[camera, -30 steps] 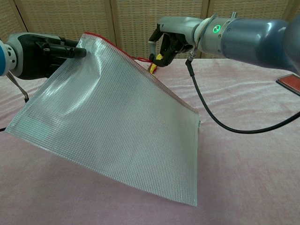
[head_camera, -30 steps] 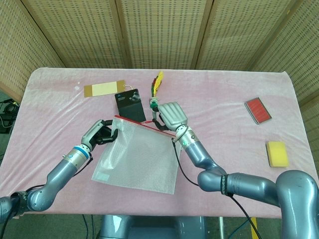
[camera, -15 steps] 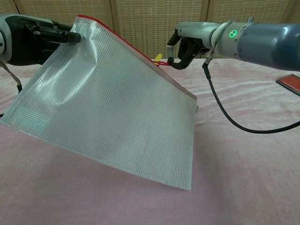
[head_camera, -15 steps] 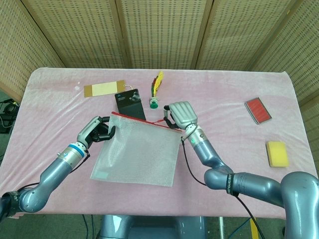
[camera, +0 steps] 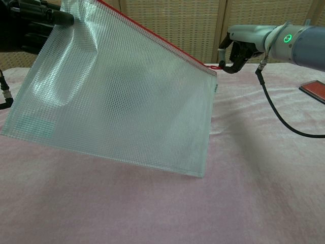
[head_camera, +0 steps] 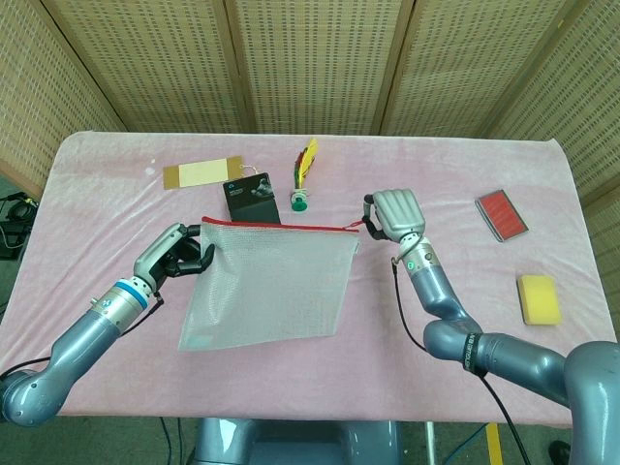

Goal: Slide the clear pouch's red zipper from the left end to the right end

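Observation:
The clear mesh pouch [head_camera: 266, 286] [camera: 122, 96] hangs lifted off the pink table, its red zipper strip [head_camera: 276, 225] [camera: 157, 38] running along the top edge. My left hand [head_camera: 179, 254] [camera: 30, 23] grips the pouch's top left corner. My right hand [head_camera: 392, 215] [camera: 238, 48] pinches the red zipper pull [head_camera: 358, 228] [camera: 214, 66] at the pouch's right end. In the chest view the pouch hides much of the table behind it.
Behind the pouch lie a black card package [head_camera: 252, 196], a green-based feather shuttlecock [head_camera: 302, 174] and a tan tag [head_camera: 201, 173]. A red flat case [head_camera: 501, 214] [camera: 314, 89] and a yellow sponge [head_camera: 539, 298] sit at the right.
My right hand has drawn the zipper pull rightward along the strip to the pouch's right end. The left hand moved up and the pouch now hangs level and taut.

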{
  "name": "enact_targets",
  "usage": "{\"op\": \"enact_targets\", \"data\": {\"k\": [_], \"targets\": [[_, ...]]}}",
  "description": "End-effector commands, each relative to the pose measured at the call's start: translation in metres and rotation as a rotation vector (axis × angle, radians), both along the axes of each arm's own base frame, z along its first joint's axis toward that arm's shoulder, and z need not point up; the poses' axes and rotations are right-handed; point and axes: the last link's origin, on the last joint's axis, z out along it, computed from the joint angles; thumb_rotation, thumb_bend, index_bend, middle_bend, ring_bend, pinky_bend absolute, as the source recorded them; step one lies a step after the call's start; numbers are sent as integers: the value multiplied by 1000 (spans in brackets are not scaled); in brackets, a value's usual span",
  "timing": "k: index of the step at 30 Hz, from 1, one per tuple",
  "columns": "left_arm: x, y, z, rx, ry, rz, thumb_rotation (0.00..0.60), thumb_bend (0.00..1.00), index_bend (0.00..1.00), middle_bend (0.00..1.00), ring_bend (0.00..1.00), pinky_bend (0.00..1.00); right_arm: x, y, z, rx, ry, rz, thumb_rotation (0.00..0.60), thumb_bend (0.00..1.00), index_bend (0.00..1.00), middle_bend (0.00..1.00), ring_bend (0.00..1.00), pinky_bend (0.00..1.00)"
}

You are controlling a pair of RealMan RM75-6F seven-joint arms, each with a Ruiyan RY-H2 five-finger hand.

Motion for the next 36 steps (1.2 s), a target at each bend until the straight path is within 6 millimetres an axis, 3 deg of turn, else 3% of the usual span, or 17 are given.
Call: {"op": "enact_targets", "data": {"k": [1, 7, 12, 13, 15, 16, 17, 22, 23, 25, 27, 29, 36], "targets": [[1, -1, 3, -10, 5, -8, 600, 1000, 905, 1000, 988, 1000, -10, -2, 3, -17, 17, -27, 600, 695, 748, 991, 963, 1000], [2, -2, 10, -14, -1, -13, 600, 1000, 906, 1000, 988, 1000, -30, -4, 7, -42, 45, -92, 600, 695, 750, 991, 963, 1000], [3, -1, 12, -18, -8, -12, 600, 1000, 906, 1000, 988, 1000, -35, -4, 9, -44, 30, -107, 600, 682, 727, 991, 963, 1000], [4, -1, 11, -21, -7, -12, 600, 1000, 906, 1000, 988, 1000, -34, -3, 10, -36, 22, -101, 600, 633, 666, 990, 963, 1000], [3, 0, 10, -27, -5, -12, 600, 1000, 906, 1000, 988, 1000, -35, -3, 11, -33, 16, -100, 600, 326, 362, 985, 963, 1000], [3, 0, 8, -32, -7, -8, 600, 1000, 906, 1000, 988, 1000, -33, -3, 12, -37, 15, -90, 600, 131, 160, 980, 963, 1000], [1, 1, 6, -37, -10, -1, 600, 1000, 904, 1000, 988, 1000, -32, -3, 13, -43, 29, -74, 600, 13, 41, 973, 962, 1000], [-8, 6, -6, -58, -33, 39, 600, 992, 845, 1000, 988, 1000, -29, -2, 18, -84, 99, -23, 600, 0, 0, 957, 959, 1000], [-11, 7, -8, -60, -31, 44, 600, 963, 792, 1000, 987, 1000, -29, -1, 19, -89, 107, -18, 600, 0, 0, 957, 959, 1000], [-16, 8, -11, -62, -16, 44, 600, 738, 596, 1000, 988, 1000, -29, 0, 20, -96, 122, -12, 600, 0, 0, 956, 958, 1000], [-22, 10, -12, -54, 17, 35, 600, 221, 196, 1000, 988, 1000, -29, 1, 22, -109, 141, 2, 600, 0, 0, 954, 957, 1000], [-31, 12, -10, -8, 47, 27, 600, 7, 8, 1000, 988, 1000, -28, 4, 26, -128, 148, 15, 600, 0, 0, 954, 958, 1000], [-57, 12, 19, 140, 191, -4, 600, 0, 0, 1000, 988, 1000, -28, 19, 46, -165, 101, 51, 600, 0, 0, 954, 957, 1000]]}}
